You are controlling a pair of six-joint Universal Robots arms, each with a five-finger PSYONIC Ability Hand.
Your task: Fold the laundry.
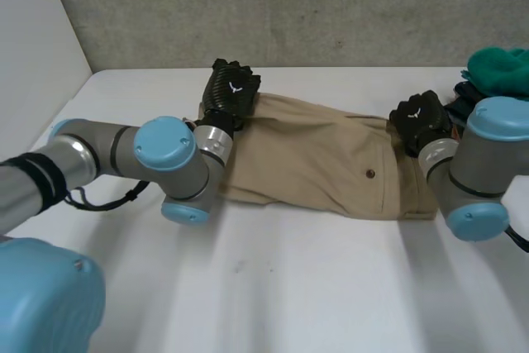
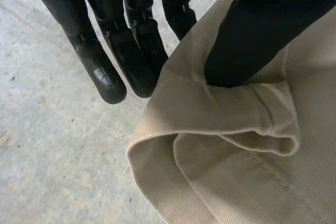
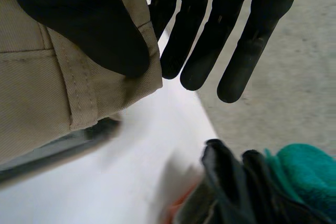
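Note:
Tan shorts (image 1: 314,155) with a small dark button lie spread across the far half of the white table (image 1: 289,287). My left hand (image 1: 231,88) is at their far left corner. At its wrist, the thumb presses the folded tan hem (image 2: 220,150) against straight fingers (image 2: 131,51), so the hand is shut on the cloth. My right hand (image 1: 421,119) is at the far right corner. There its thumb pins the stitched edge (image 3: 37,93) against the fingers (image 3: 199,51), shut on it too. The edge is lifted a little off the table.
A pile of teal cloth (image 1: 500,70) and dark garments (image 3: 231,192) sits at the table's far right, close beside my right hand. A grey wall (image 1: 289,6) runs behind the table's far edge. The near half of the table is bare white surface.

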